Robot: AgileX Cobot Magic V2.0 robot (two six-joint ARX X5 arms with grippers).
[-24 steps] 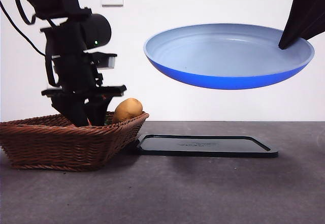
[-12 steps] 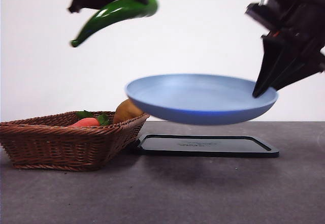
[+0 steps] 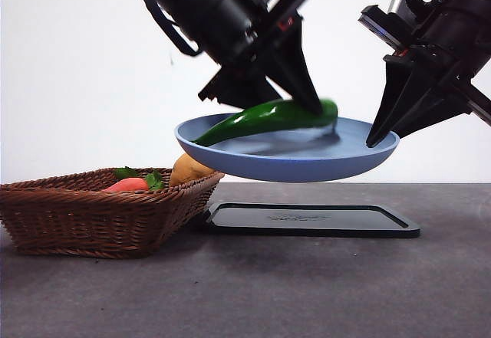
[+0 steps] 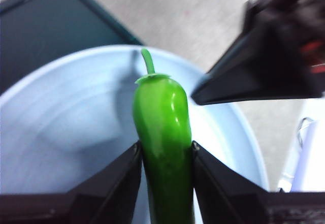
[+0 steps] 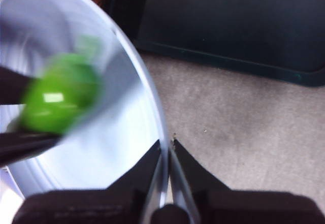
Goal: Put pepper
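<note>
At the far left we find a wicker basket (image 3: 100, 211) resting on the table (image 3: 307, 292), with an orange-red vegetable (image 3: 126, 185) and a tan potato (image 3: 190, 168) lying in it; neither is being handled. Moving right, we note the left gripper (image 3: 311, 108) reaching down from above with its two jaws clamped on either side of the pepper (image 3: 265, 119). The left wrist view confirms the pinch, both jaws pressed against the pepper's glossy flanks, stem end pointing away from the wrist. The pepper sits low over the blue plate (image 3: 288, 165), inside its rim; we cannot tell whether it touches the plate's floor. Below the plate, a dark flat tray (image 3: 311, 221) lies on the table, just beside the basket. At the right, the right gripper (image 3: 376, 140) has its jaws closed on the plate's rim and holds the plate in the air, clear of the tray.

Our assessment: picking up and carrying appear complete. Outstanding items are the release of the pepper onto the plate and the withdrawal of the left arm. We judge the task near its end but not finished.
</note>
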